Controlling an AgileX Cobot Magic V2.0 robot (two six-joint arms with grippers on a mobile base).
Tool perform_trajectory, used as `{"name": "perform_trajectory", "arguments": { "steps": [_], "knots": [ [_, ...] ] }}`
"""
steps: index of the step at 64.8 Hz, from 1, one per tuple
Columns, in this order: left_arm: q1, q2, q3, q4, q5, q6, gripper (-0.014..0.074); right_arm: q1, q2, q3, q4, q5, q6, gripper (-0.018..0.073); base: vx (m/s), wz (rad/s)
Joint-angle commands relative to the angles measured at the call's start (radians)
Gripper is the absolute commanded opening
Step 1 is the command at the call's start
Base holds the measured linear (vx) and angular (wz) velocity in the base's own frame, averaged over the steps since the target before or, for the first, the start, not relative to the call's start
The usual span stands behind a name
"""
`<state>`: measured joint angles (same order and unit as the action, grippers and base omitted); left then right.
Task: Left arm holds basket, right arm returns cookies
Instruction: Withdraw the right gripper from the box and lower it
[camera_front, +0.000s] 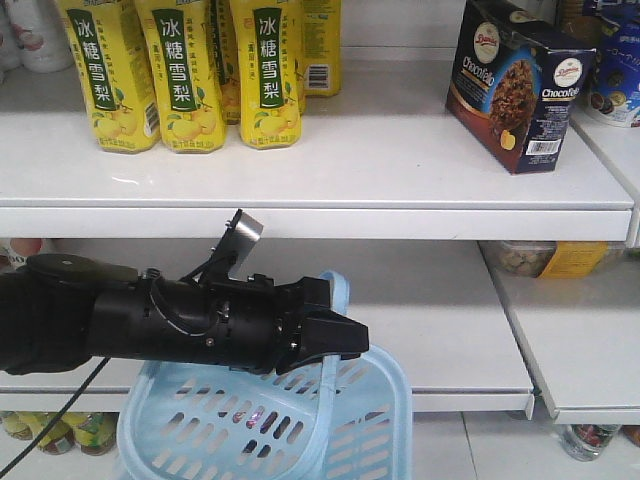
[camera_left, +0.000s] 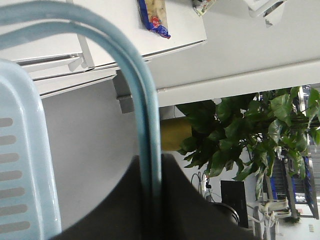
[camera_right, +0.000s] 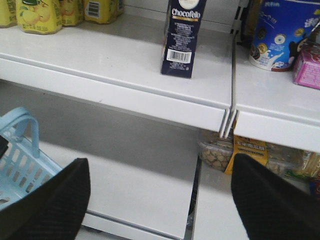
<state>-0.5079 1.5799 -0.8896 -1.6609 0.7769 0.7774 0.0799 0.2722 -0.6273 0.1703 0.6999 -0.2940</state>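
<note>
Your left gripper (camera_front: 335, 340) is clamping the basket (camera_front: 270, 425) by its handle, below the upper shelf (camera_front: 400, 165). The cookies (camera_front: 520, 85) are standing on that shelf; your right fingers (camera_right: 47, 200) are gaping wide, empty. Return looks done.

basket (camera_front: 380, 400): light blue plastic, smooth, slight sheen, slotted walls.
cookies (camera_front: 515, 85): printed cardboard box, glossy.
shelf (camera_front: 400, 160): white, smooth, reflective board.
left arm (camera_front: 190, 320): matt black casing; black tab at 12 o'clock.
drink cartons (camera_front: 190, 70): glossy yellow printed wrap.
</note>
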Motion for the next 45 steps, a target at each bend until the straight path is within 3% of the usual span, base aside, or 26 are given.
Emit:
{"name": "perform_trajectory", "arguments": {
  "steps": [1, 13, 45],
  "knots": [
    [0.001, -0.051, -0.032, -0.054, 0.005, 0.047, -0.0006, 0.001, -0.094, 0.089, -0.023, -0.126, 0.026, 0.0561, 0.0, 0.0],
    [0.001, -0.051, -0.032, -0.054, 0.005, 0.047, -0.0006, 0.001, -0.299, 0.238, -0.025, -0.162, 0.079, 0.0561, 0.0, 0.0],
    [0.001, -0.051, -0.032, -0.055, 0.005, 0.047, -0.0006, 0.001, -0.128, 0.252, -0.039, -0.205, 0.076, 0.0561, 0.0, 0.0]
  ]
}}
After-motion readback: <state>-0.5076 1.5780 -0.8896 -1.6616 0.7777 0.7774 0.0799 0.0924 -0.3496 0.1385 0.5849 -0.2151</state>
